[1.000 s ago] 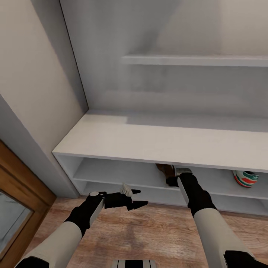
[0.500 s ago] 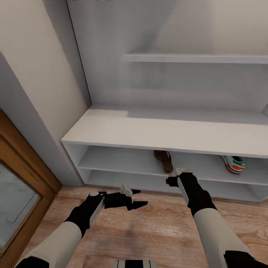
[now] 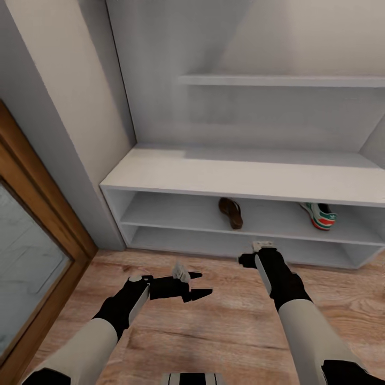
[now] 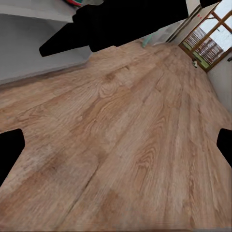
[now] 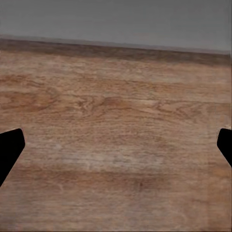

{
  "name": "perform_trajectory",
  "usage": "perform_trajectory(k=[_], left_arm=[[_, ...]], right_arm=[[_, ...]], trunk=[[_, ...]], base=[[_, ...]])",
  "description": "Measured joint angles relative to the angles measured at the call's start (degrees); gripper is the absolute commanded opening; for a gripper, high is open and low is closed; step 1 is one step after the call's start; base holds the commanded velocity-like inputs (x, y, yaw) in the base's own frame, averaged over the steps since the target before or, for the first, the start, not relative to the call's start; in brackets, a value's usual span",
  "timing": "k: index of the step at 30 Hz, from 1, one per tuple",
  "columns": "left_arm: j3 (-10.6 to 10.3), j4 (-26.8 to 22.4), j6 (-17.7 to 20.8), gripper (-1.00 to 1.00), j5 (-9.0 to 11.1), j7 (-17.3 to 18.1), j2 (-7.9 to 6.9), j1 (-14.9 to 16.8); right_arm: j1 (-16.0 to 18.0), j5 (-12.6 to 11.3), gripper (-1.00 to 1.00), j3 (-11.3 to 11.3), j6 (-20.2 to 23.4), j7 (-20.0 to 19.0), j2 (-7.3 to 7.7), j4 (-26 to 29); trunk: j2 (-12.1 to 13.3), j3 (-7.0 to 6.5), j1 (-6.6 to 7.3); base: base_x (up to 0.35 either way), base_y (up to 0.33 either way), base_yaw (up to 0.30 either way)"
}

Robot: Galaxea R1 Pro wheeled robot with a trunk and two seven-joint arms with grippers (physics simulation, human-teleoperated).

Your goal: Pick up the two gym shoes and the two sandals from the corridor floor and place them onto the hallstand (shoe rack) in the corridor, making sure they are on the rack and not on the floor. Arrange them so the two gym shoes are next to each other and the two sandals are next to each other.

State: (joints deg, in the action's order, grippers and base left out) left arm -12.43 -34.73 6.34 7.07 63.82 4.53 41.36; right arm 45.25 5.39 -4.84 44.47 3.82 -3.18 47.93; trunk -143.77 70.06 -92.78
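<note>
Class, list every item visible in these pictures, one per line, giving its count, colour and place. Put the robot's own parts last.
Pale grey-white hallstand with thick bench top: one, against the wall ahead, with two low shelves below.
Flat dark brown sandal: one, on the upper low shelf, near the middle.
Cream-white gym shoe with green stripes and red-orange sole: one, on the same shelf, far to the sandal's right.
Grey-white wall shelf: one, above the bench top.
Light brown wood-plank floor: one, under the arms.
Brown wooden door frame: one, at the left.
Left hand: one, black, open, over the floor.
Right hand: one, black, open, over the floor before the rack.
</note>
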Motion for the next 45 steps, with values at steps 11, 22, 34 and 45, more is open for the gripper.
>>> perform_trajectory(k=[11,22,34,45], left_arm=[[0.1,0.0,0.0,1.0,0.0,0.0,-0.02,0.0],[0.3,0.0,0.0,1.0,-0.3,-0.5,-0.59,0.0],[1.1,-3.1,0.0,1.0,-0.2,-0.7,-1.28,0.0],[1.0,-4.9,0.0,1.0,-0.1,-1.4,-1.42,0.0]], right_arm=[[-0.2,0.2,1.0,0.0,-0.2,0.0,-0.06,-0.3],[-0.2,0.0,1.0,-0.1,-0.4,-0.1,0.04,0.1],[-0.2,-0.1,1.0,-1.7,-0.9,-0.1,0.09,0.1],[-0.2,-0.1,1.0,-1.8,-0.9,-0.1,0.22,0.0]], trunk=[[0.0,0.0,0.03],[0.0,-0.16,0.04],[0.0,-0.21,0.04],[0.0,-0.21,0.04]], base=[[-0.176,0.0,0.0],[-0.001,0.0,-0.148],[0.0,0.0,-0.294],[0.0,0.0,-0.3]])
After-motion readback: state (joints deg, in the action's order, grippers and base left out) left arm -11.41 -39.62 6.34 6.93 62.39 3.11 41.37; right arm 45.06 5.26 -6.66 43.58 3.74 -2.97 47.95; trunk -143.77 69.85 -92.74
